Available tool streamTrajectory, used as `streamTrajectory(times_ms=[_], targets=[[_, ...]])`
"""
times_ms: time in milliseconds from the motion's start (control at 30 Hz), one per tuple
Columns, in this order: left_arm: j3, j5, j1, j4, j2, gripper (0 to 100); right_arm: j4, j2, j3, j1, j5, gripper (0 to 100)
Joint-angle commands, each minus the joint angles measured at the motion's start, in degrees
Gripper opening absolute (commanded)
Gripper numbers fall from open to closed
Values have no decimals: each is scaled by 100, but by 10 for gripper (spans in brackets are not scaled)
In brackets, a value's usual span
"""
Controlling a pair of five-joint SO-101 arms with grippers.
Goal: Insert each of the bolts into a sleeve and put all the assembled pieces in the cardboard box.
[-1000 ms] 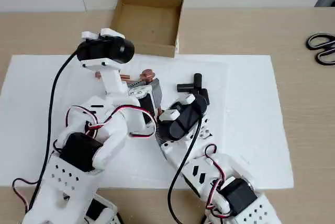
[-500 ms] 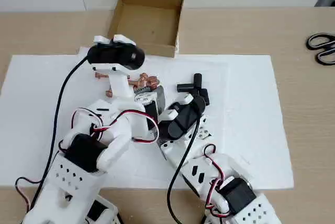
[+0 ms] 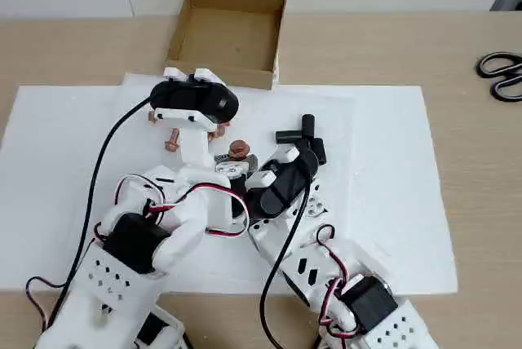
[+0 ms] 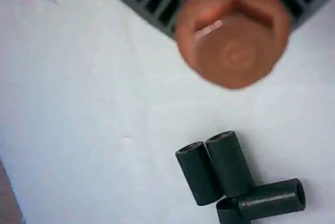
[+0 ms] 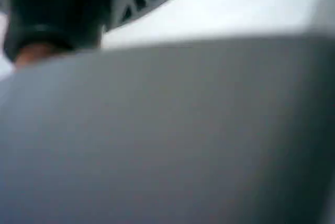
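the left arm (image 3: 167, 202) is folded up from the near left corner. its black wrist camera (image 3: 196, 98) hangs over the white paper sheet (image 3: 65, 170), just in front of the cardboard box (image 3: 228, 35). the left gripper (image 3: 236, 160) sits near the middle of the sheet, jaws pinched narrowly on a copper bolt (image 3: 238, 150) held head upward. in the left wrist view that bolt (image 4: 233, 33) is close and blurred against a dark slotted jaw surface, and its shank is hidden behind the head.

the right arm (image 3: 281, 184) comes up from the near right corner, its wrist just beside the left gripper. the right gripper (image 3: 251, 206) is tucked under its own camera housing and the left arm's red and black wires; i cannot tell whether it is open or closed. in the right wrist view a grey smear sits close to the lens. at one corner is a slotted dark part and a black rounded shape with a copper-coloured edge (image 5: 31, 51), too blurred to name.

four black sleeves (image 4: 230, 164) lie loose in a cluster on the sheet. two are side by side and touching, and one lies across another that is cut off at the frame edge. from above, the right arm partly covers the cluster (image 3: 307, 126). spare copper bolts (image 3: 172, 139) lie on the sheet beside the left wrist, some hidden under it.

the box stands open on the wooden table (image 3: 391, 47), just past the sheet's far edge. black-handled scissors (image 3: 501, 73) are cut off at the right edge.
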Motion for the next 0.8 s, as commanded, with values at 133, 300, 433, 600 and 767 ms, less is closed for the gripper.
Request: streamTrajectory(times_ms=[133, 300, 433, 600, 767], targets=[[13, -220, 9, 273, -9, 6, -136, -127, -62, 22, -35, 4], [4, -396, 9, 440, -9, 6, -136, -127, -62, 22, -35, 4], [4, -396, 9, 448, -9, 6, -136, -127, -62, 22, -35, 4], [-31, -431, 141, 633, -9, 24, -136, -127, -62, 22, -35, 4], [-31, -501, 185, 774, -9, 149, -136, -127, -62, 22, -35, 4]])
